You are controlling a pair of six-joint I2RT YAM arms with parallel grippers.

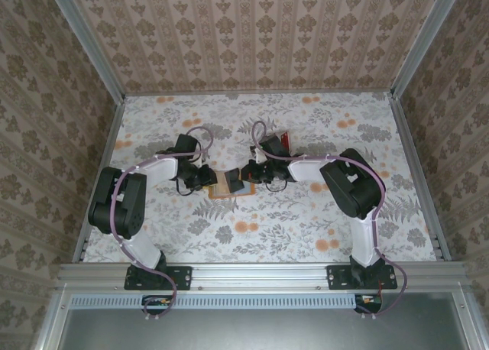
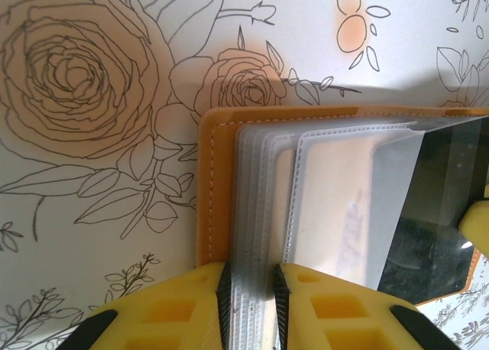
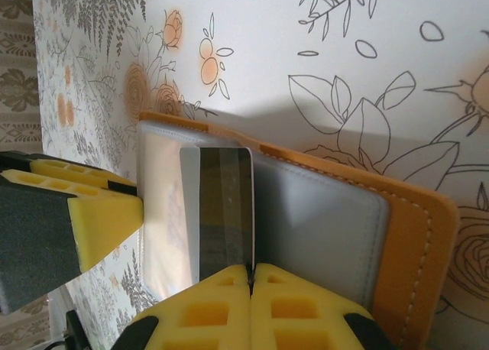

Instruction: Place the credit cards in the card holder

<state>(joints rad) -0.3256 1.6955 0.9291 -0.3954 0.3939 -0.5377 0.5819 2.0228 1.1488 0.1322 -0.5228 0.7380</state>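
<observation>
Open orange card holder (image 1: 226, 185) at the middle of the table (image 1: 306, 228) between both arms, left hand (image 2: 250, 277) pinching its clear sleeves (image 2: 256, 182), right hand (image 3: 251, 272) pressed together on a striped credit card (image 3: 225, 212), seemingly at a pocket mouth

Orange card holder (image 2: 214, 212), pale-stitched, with frosted grey sleeves; white tabletop (image 1: 306, 220) printed with line-drawn roses, ferns and orange blossoms. The credit card (image 3: 225, 212) is dark with grey bands. Left gripper (image 2: 250, 281) and right gripper (image 3: 250, 277) are yellow, edged black. Beige damask wallpaper (image 1: 252, 37) behind.
</observation>
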